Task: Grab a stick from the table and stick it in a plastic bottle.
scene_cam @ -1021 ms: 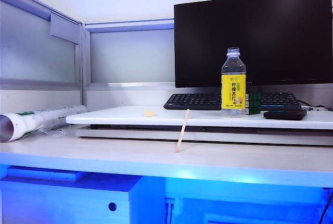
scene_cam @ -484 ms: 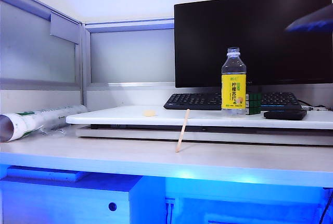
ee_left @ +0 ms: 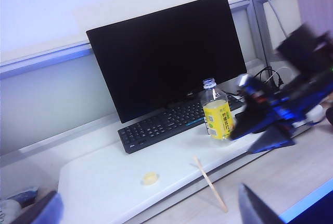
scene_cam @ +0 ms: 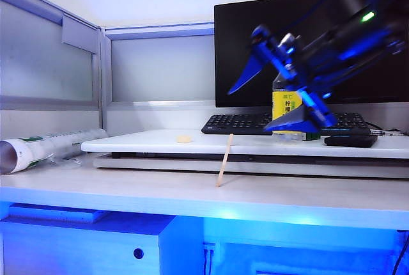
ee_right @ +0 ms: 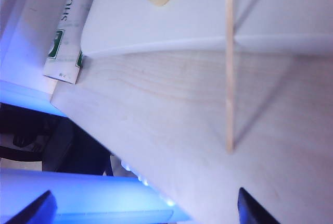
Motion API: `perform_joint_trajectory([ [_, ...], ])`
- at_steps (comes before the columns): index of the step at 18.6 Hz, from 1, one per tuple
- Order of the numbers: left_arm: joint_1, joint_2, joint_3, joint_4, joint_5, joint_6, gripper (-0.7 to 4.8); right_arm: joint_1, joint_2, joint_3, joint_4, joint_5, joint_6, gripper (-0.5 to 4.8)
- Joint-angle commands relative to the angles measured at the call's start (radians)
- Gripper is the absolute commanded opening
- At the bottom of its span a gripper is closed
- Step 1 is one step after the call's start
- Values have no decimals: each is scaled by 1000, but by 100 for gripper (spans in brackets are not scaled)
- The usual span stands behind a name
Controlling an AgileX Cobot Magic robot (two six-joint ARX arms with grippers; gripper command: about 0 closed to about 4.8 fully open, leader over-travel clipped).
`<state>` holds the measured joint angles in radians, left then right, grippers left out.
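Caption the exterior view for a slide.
Right gripper, jaws open, hangs before the plastic bottle; stick leans against the raised board.

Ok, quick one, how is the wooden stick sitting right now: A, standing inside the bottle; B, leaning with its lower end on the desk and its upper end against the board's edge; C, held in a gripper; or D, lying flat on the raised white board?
B: the stick slants from the table up to the raised board's front edge, apart from the plastic bottle, and no gripper touches it.
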<state>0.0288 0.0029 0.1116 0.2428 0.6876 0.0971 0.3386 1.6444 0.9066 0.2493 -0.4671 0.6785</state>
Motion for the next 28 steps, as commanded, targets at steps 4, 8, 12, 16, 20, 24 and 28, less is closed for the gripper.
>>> perform_joint_trajectory([
  [4,1,0,3,-34,16,0,456,24,212,204,16,2,33,479],
  [8,1,0,3,-45,16,0,424,32,305,267,18,35,52,479],
  [12,1,0,3,-46,16,-3,424,37,379,301,20,65,53,479],
  [16,1,0,3,-46,16,-4,424,38,443,365,17,87,55,479],
  [20,1,0,3,-46,16,-4,424,39,479,409,17,109,55,479],
  [24,1,0,3,-46,16,-4,424,42,517,442,16,110,56,361],
  [28,1,0,3,-47,16,-4,424,42,518,443,32,117,55,-6],
])
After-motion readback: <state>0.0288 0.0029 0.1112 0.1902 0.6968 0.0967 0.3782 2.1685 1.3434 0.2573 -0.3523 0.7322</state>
